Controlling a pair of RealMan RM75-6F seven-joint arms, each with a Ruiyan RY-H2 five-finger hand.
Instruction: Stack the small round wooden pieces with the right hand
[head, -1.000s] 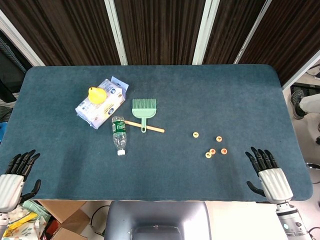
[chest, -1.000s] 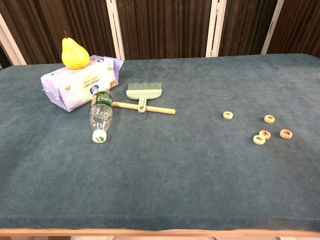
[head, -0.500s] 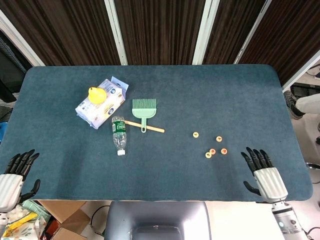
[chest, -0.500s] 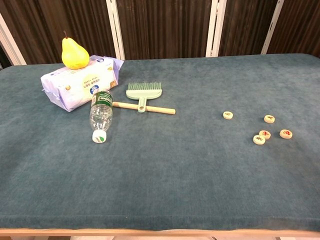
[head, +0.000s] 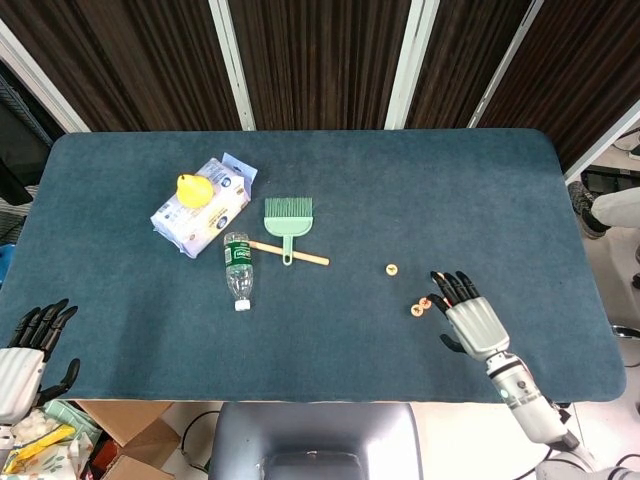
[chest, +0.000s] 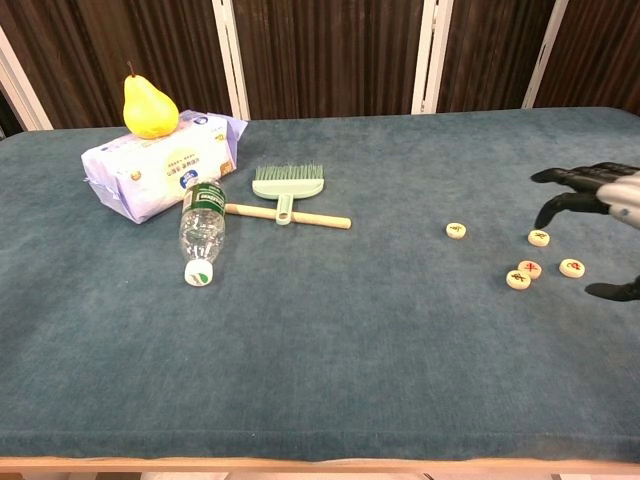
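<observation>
The table (chest: 330, 380) wears a matt, napped teal cloth. The round pieces (chest: 518, 279) look like pale smooth wood. The bottle (chest: 203, 228) is clear glossy plastic, the brush (chest: 288, 182) matt green plastic, and the wipes pack (chest: 160, 168) shiny film.

Items recorded on the table (chest: 320, 380):
- Small round wooden pieces: four, at (chest: 456, 230), (chest: 539, 237), (chest: 529, 269) and (chest: 518, 280), plus a fifth (chest: 571, 267).
- Pear (chest: 148, 104): one.
- Pack of wet wipes (chest: 160, 166): one.
- Plastic bottle (chest: 202, 230): one.
- Green hand brush (chest: 288, 193): one.
- Robot hands: two, left hand (head: 25, 355) and right hand (head: 468, 312).
</observation>
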